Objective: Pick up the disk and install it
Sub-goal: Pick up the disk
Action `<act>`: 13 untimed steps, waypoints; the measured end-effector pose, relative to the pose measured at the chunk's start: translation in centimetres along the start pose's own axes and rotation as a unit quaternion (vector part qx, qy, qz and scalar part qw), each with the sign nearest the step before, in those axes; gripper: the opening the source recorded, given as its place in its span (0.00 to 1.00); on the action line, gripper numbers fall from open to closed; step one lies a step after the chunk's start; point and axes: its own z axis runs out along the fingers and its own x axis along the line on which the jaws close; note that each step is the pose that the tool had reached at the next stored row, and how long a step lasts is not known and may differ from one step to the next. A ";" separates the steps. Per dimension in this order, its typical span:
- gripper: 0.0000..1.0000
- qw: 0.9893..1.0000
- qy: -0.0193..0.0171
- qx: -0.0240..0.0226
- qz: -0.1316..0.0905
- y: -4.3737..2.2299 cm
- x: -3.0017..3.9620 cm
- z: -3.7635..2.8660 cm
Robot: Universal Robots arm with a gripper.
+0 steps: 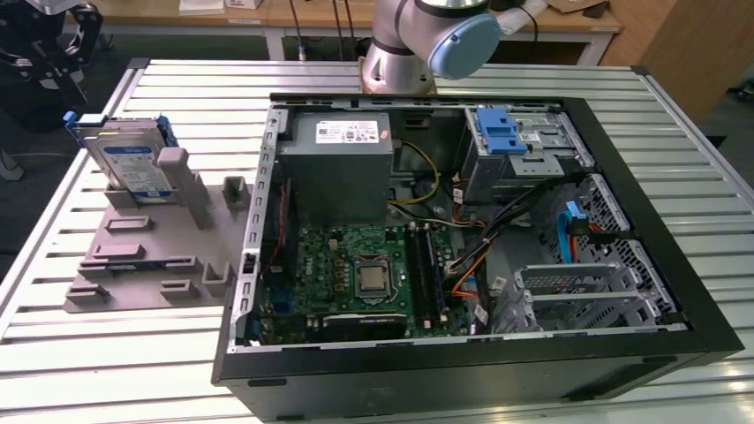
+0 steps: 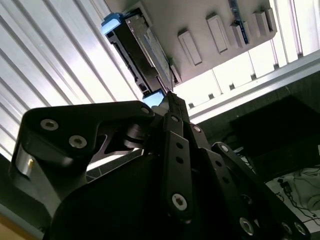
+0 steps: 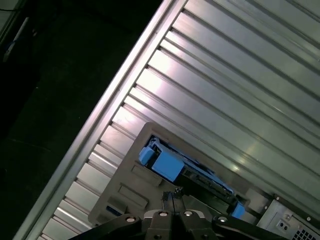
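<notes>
At the exterior view's left, the flat silver disk (image 1: 127, 157) in its blue plastic frame stands upright in a grey moulded holder (image 1: 130, 265) on the slatted metal table (image 1: 71, 353); my gripper (image 3: 172, 196) hovers just above its top edge, fingers pressed together, holding nothing; descending like this, I judge I would strike the frame rather than straddle it, perhaps tipping the disk; the open black computer case (image 1: 695, 300) lies well apart, rightward.

I'm looking at a slatted metal surface (image 1: 106, 362). A grey holder plate (image 1: 130, 265) lies on it toward the exterior view's left, close beside an open black computer case (image 1: 471, 375).
</notes>
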 end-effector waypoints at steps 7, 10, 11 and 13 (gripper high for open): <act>0.11 1.000 0.000 0.000 -0.018 0.00 0.00 0.00; 0.11 1.000 0.000 0.000 -0.024 0.00 0.00 0.00; 0.11 1.000 0.000 0.000 -0.026 0.00 0.00 0.00; 0.11 1.000 0.000 0.000 -0.029 0.00 0.00 0.00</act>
